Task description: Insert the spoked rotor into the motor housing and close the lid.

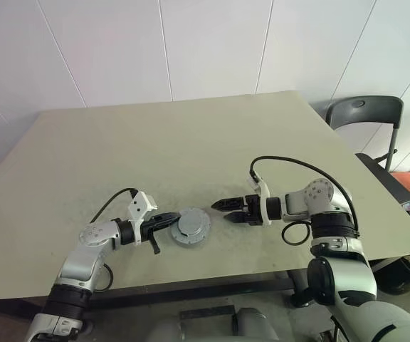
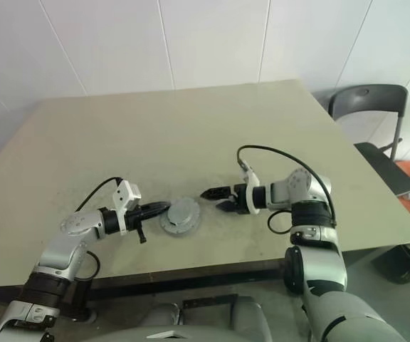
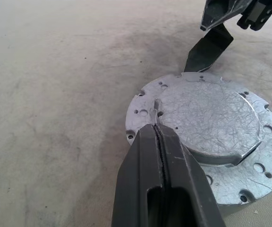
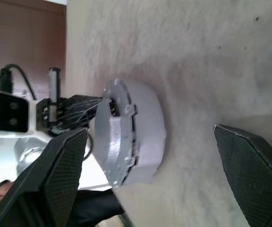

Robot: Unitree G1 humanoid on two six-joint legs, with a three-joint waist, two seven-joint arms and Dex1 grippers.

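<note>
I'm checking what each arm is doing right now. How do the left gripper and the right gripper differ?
1. The left gripper is shut, fingers pressed together; the right gripper is open, its fingers spread wide.
2. The left gripper's tips lie over the rim of the lid; the right gripper sits apart from the lid, on its other side.

Both hang low over the table, point toward the lid, and hold nothing.
</note>
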